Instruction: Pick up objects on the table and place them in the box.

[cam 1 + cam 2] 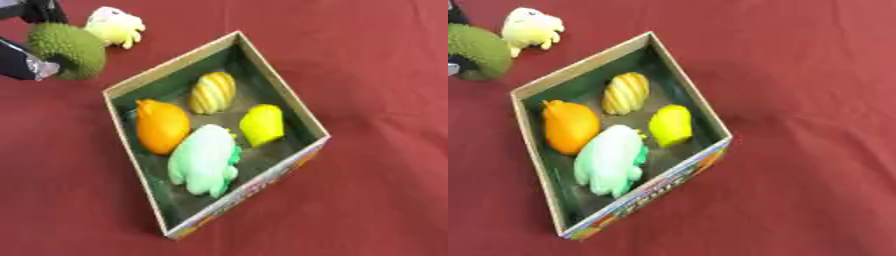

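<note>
A: Report the position of the item being handled.

B: The green bumpy ball is held above the upper left of the red table, outside the box and near its far-left corner. The left hand is at the ball: a dark finger runs across the ball's near side, and a second black part shows above it at the frame's top edge.

A: State of the left hand?

B: Fingers appear curled around the green bumpy ball, grasping it. The ball is raised off the cloth.

A: Adjacent items?

B: A pale yellow soft toy with small stubby limbs lies just beside the ball, on its far right side, on the table. Contact between the two cannot be confirmed.

A: Box contents?

B: Four items. A yellow striped oval lies toward the far corner. An orange fruit shape lies along the left wall. A plain yellow piece lies toward the right wall. A pale green soft toy occupies the near middle, touching the orange fruit shape and just beside the plain yellow piece.

A: Box description?

B: Open-topped cardboard, dark green inside, set askew on the table. Its near outer wall carries coloured print; the lettering is not legible.

A: Right hand?

B: It does not appear in either view.
</note>
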Motion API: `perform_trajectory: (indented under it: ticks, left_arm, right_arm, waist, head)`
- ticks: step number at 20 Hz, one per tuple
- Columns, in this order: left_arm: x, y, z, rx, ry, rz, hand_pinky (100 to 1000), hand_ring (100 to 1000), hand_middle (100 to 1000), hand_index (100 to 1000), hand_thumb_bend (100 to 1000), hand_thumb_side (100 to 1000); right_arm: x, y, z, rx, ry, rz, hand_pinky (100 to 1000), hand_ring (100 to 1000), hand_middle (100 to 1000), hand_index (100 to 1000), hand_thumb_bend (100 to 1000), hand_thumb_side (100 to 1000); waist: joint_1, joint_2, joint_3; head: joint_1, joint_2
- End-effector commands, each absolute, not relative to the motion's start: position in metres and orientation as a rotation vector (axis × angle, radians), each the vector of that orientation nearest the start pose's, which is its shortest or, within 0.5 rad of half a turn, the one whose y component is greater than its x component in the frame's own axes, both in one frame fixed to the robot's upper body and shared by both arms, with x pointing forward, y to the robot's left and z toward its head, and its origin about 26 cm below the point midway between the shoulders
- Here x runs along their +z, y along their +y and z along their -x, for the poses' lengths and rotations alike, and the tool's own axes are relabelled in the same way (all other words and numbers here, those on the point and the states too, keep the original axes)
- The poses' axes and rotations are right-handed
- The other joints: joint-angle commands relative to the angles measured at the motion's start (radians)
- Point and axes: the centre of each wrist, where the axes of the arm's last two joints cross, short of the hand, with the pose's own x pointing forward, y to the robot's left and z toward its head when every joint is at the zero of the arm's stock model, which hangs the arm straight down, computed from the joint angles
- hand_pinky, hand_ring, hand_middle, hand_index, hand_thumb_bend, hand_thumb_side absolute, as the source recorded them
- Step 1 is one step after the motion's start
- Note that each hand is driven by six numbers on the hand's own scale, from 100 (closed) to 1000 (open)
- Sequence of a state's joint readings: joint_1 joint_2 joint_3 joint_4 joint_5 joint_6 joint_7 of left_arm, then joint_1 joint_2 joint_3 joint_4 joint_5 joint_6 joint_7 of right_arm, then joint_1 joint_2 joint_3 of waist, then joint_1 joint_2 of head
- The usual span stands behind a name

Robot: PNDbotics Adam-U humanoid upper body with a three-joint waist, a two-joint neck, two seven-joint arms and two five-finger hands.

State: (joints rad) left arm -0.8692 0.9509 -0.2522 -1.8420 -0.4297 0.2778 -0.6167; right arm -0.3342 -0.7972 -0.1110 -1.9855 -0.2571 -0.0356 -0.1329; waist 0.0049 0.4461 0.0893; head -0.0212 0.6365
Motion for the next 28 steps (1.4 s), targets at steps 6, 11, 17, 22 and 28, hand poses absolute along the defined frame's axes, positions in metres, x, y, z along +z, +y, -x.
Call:
perform_trajectory:
  ticks: [6, 11, 17, 22, 28]
  left_arm:
    - [0.389, 0.213, -0.281, -1.69, -1.767, -0.797, 751, 674, 629, 686, 202, 100]
    - [0.382, 0.194, -0.287, -1.759, -1.722, -0.658, 749, 678, 638, 695, 177, 100]
    - [0.371, 0.184, -0.309, -1.796, -1.632, -0.557, 782, 739, 718, 803, 189, 100]
    - [0.369, 0.192, -0.322, -1.789, -1.589, -0.609, 828, 810, 822, 905, 307, 314]
    - [0.379, 0.222, -0.315, -1.681, -1.629, -0.762, 838, 818, 828, 909, 326, 327]
  right_arm:
    - [0.296, -0.337, -0.285, 0.508, -2.384, 0.417, 852, 773, 674, 793, 100, 758]
    - [0.3, -0.334, -0.286, 0.52, -2.399, 0.396, 855, 774, 676, 793, 100, 754]
    - [0.301, -0.329, -0.287, 0.518, -2.424, 0.362, 864, 786, 688, 796, 100, 706]
    - [0.296, -0.324, -0.29, 0.498, -2.426, 0.299, 879, 814, 714, 811, 100, 723]
    - [0.285, -0.323, -0.291, 0.495, -2.413, 0.266, 881, 820, 718, 817, 100, 765]
  waist:
    - [0.003, -0.032, -0.004]
    - [0.001, -0.026, -0.012]
    - [-0.002, -0.017, -0.019]
    - [-0.004, -0.011, -0.014]
    - [-0.001, -0.01, 0.0]
  head:
    - [-0.019, 0.011]
    - [-0.02, 0.012]
    - [-0.02, 0.009]
    - [-0.023, 0.009]
    - [-0.028, 0.009]
